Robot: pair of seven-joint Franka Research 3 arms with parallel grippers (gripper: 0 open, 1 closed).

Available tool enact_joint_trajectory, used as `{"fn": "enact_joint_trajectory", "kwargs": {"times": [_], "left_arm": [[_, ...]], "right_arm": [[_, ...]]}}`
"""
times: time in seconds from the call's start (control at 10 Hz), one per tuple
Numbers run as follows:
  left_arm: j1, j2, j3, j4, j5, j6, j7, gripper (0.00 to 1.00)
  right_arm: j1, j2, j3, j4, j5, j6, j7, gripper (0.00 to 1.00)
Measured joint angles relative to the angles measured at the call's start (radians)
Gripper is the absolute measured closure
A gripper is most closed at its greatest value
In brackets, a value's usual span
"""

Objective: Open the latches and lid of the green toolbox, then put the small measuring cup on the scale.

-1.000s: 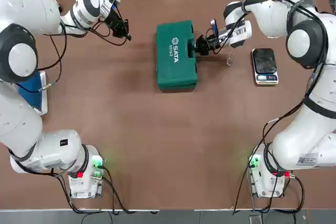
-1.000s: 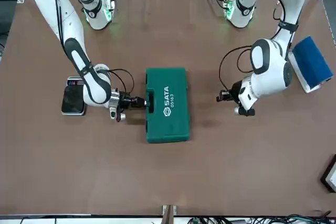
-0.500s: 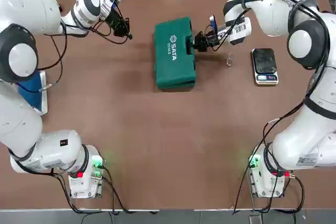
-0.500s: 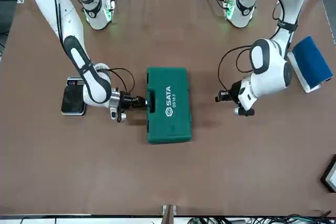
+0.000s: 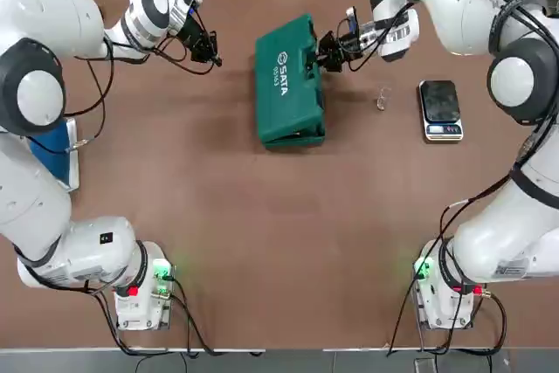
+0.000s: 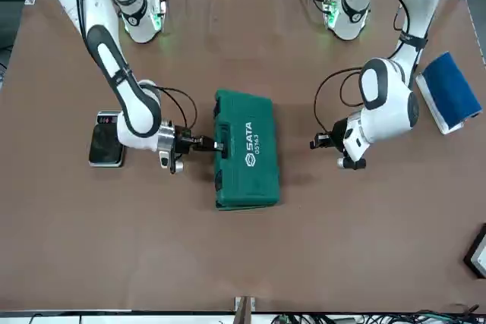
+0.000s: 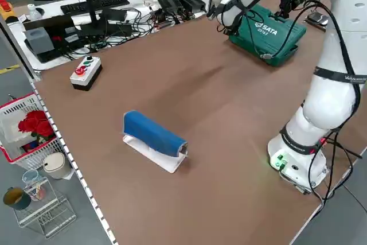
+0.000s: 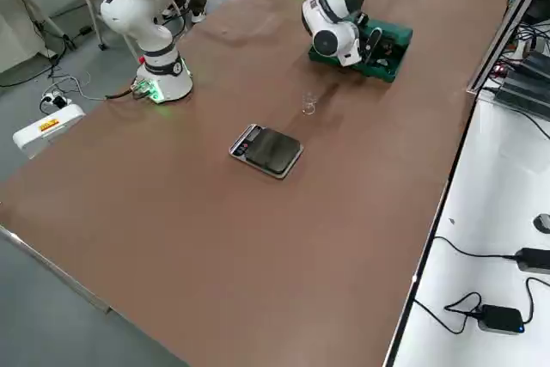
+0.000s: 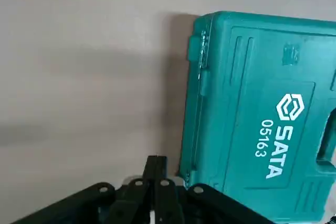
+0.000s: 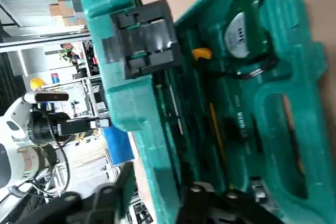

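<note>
Our right gripper (image 5: 325,51), fingers part-spread under its edge, has just tipped the lid (image 5: 281,76) up; left gripper (image 5: 212,57) hangs pinched shut.

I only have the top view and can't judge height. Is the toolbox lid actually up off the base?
Observer: Yes. In the right wrist view the lid is raised part way, leaving a gap that shows tools and a yellow part inside the green toolbox.
Operator: And the latch?
Observer: One dark latch hangs on the raised lid's edge, clear of the base. The right hand is at that handle edge.
Operator: Is the left hand in the way?
Observer: No. Its wrist view shows the left hand shut, off the case's far side and not touching it.
</note>
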Motion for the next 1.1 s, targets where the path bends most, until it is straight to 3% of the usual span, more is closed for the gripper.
{"fn": "enact_joint_trajectory", "kwargs": {"times": [0.2, 0.8, 1.1], "left_arm": [[-0.004, 0.002, 0.0, 0.002, 0.0, 0.004, 0.0, 0.99], [-0.002, 0.003, 0.0, 0.003, 0.0, 0.004, 0.002, 0.99], [0.018, 0.009, 0.002, -0.004, 0.0, 0.003, 0.02, 0.99]], "right_arm": [[0.001, -0.028, 0.047, 0.0, 0.0, 0.047, 0.067, 0.48], [0.002, -0.076, 0.239, 0.016, 0.001, 0.221, 0.278, 0.45], [0.003, -0.08, 0.308, 0.048, 0.001, 0.296, 0.36, 0.3]]}}
